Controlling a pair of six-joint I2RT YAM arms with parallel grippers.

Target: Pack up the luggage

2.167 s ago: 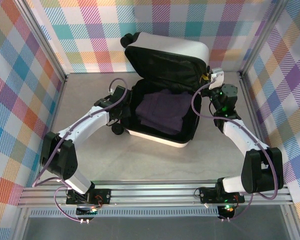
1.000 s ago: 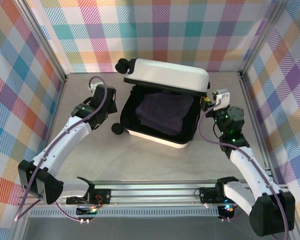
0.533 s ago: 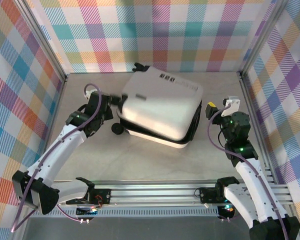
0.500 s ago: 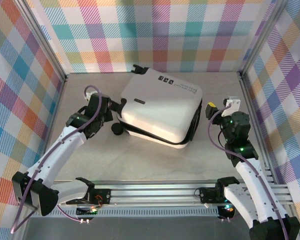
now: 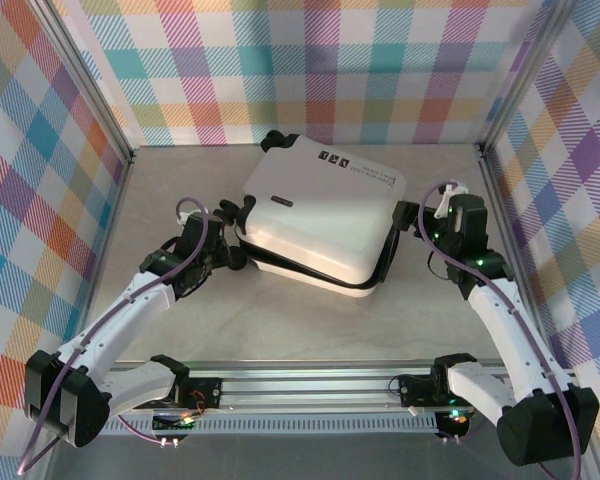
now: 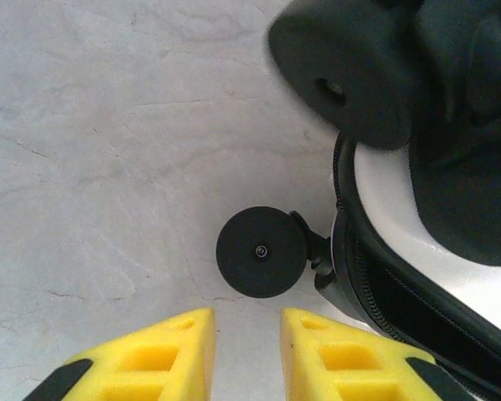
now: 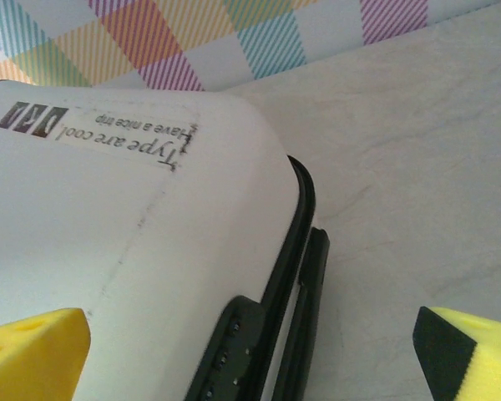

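luggage: white hard shell, shut, lying flat on the table, mid-table toward the back wall, set at a skew
lid: down on the base, black zipper seam running along the edge, printed label facing up
left gripper: at the case's near-left corner, yellow fingertips close together with a narrow gap, nothing between them
wheel: black, just ahead of the left fingertips, not touching them, bare table under it
right gripper: at the case's right side, jaws spread wide, one fingertip over the white shell, the other over the table, gripping nothing
right contact with shell: can't tell
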